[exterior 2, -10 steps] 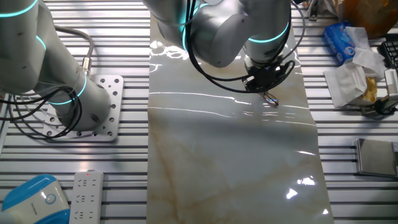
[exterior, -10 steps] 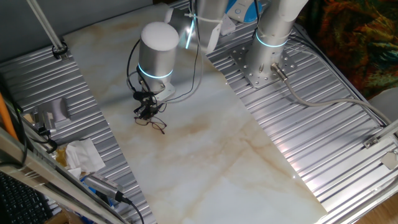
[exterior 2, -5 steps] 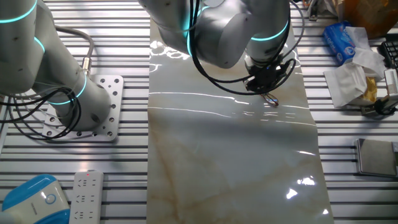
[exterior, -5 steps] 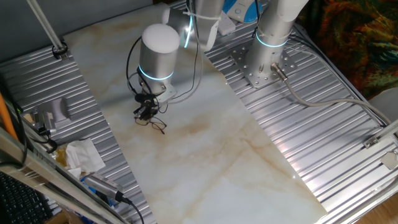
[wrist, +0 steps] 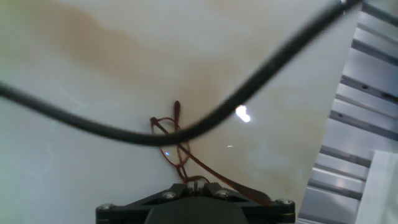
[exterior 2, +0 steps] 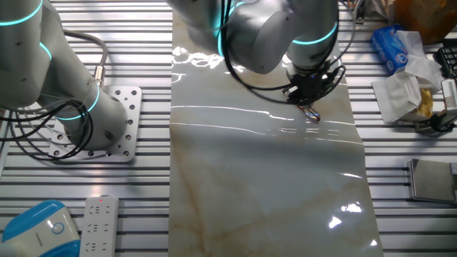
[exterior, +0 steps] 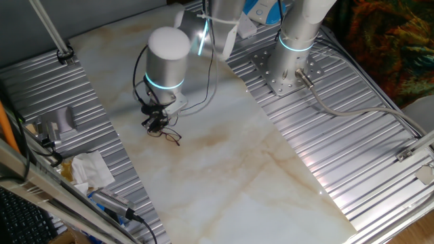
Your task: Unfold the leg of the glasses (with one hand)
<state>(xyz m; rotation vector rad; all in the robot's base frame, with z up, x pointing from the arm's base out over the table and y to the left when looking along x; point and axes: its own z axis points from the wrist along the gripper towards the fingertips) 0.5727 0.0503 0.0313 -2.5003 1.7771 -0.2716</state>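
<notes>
Glasses [wrist: 176, 144] lie on the marble tabletop [exterior: 224, 156] directly below the jaws, frame just ahead of the fingertips, one thin wire arm trailing off to the right. A black cable [wrist: 249, 93] crosses in front of them in the hand view. Jaw state: closed.
</notes>
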